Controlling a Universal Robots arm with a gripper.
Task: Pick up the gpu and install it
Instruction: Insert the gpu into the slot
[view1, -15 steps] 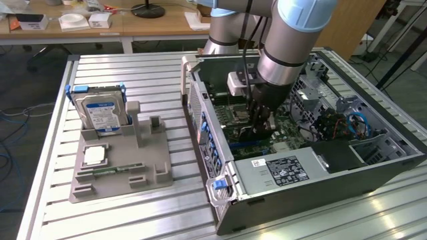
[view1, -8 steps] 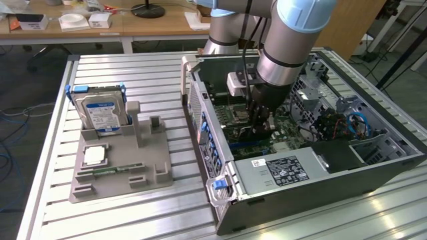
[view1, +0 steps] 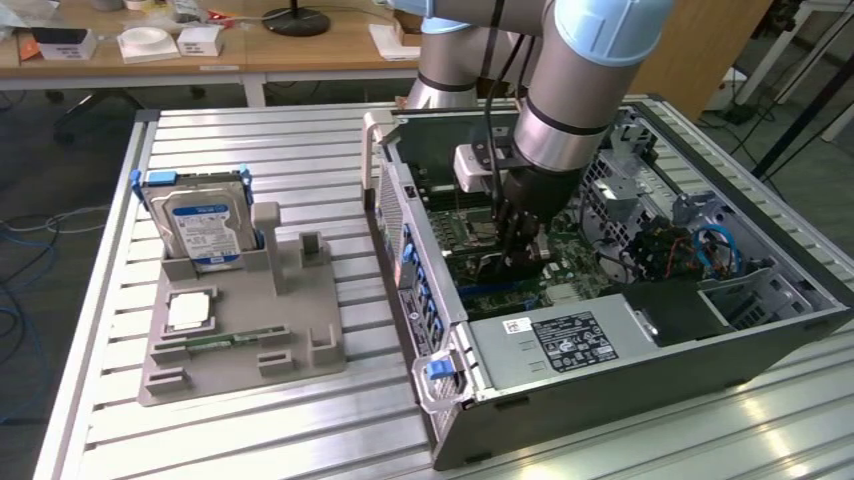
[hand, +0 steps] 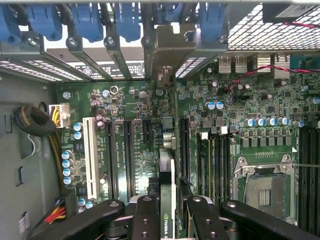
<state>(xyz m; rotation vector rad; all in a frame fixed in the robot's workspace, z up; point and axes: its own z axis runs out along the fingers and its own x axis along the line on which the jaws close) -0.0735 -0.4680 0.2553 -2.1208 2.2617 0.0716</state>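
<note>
The gpu (hand: 166, 187) shows edge-on in the wrist view, a thin black card with a green logo on it. It stands upright over the green motherboard (hand: 125, 107), in line with the long black slots. Its silver bracket (hand: 167, 50) reaches the rear slot openings under the blue latches. My gripper (hand: 172, 220) is shut on the card, one black finger on each side of it. In the exterior view the gripper (view1: 521, 255) reaches down inside the open computer case (view1: 441, 330), with the gpu (view1: 509, 270) dark below it. Whether the card sits fully in its slot I cannot tell.
A grey holder (view1: 240, 345) in the exterior view's left carries a silver hard drive (view1: 200, 225), a memory stick (view1: 220, 340) and a square chip (view1: 190, 310). Inside the case are the power supply (view1: 574, 335), blue cables (view1: 714, 245) and the processor socket (hand: 262, 190).
</note>
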